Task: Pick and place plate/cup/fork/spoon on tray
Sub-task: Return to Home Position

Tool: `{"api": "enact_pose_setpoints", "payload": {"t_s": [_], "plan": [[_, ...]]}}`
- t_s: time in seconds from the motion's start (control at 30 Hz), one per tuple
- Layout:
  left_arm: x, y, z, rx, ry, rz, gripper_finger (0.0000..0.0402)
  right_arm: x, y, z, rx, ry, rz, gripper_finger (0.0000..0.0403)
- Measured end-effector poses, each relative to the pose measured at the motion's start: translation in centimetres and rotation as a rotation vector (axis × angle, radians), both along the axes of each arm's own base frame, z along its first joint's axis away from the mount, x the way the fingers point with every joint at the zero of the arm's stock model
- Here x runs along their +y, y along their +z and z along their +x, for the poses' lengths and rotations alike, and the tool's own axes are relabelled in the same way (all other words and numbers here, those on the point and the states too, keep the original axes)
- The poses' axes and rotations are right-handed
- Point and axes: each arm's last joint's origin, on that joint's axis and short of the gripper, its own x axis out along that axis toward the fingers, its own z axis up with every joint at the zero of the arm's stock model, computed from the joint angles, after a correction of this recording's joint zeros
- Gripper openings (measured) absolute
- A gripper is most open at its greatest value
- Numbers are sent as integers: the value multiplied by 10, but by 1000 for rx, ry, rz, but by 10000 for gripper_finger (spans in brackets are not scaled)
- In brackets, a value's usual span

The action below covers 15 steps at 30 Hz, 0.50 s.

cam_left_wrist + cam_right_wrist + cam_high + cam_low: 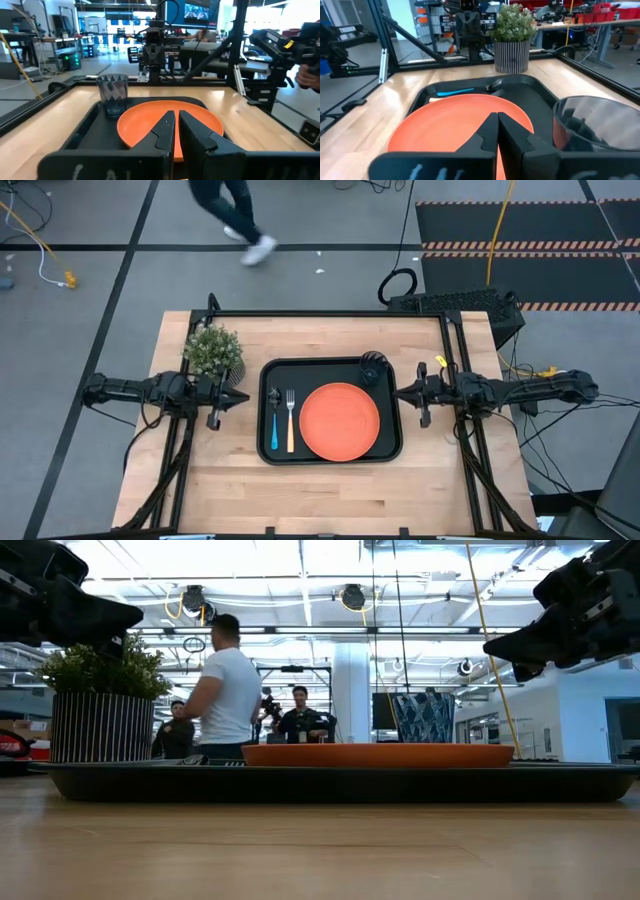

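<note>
Tray [388,450] loaded? Near to far pls. —K

Yes. Black, rectangular, rounded corners, low raised rim, flat on the pale wood-plank table [330,500]. It holds all four pieces. The plate [340,421], round, flat, matte orange, takes the middle and right. Left of it, side by side with handles toward the near edge, are the fork [290,420] (metal tines, tan handle) and the spoon [274,422] (light blue handle), spoon outermost. The cup [372,368], small, dark grey, see-through with faceted walls, stands upright in the far right corner. —R

Claws? —K

Both clenched on nothing, up off the table. Left gripper [245,396] sits just outside the tray's left rim, spoon side, with the plate ahead of it and lower. Right gripper [398,392] hangs over the right rim, cup just beside it, plate ahead and lower. Neither touches anything. —R

Behind that? —K

Striped pot [228,376] with a bushy green plant [213,350], off the tray's far left corner. A person [240,215] is on the grey floor past the table. —R
</note>
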Motion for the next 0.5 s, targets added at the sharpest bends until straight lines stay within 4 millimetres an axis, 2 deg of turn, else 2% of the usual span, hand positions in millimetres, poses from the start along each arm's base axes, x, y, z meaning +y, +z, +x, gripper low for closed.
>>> {"api": "enact_pose_setpoints", "payload": {"t_s": [0.5], "plan": [[2, -1, 0, 11, 19, 16, 26, -1, -4, 0, 38, -7, -1, 0]]}}
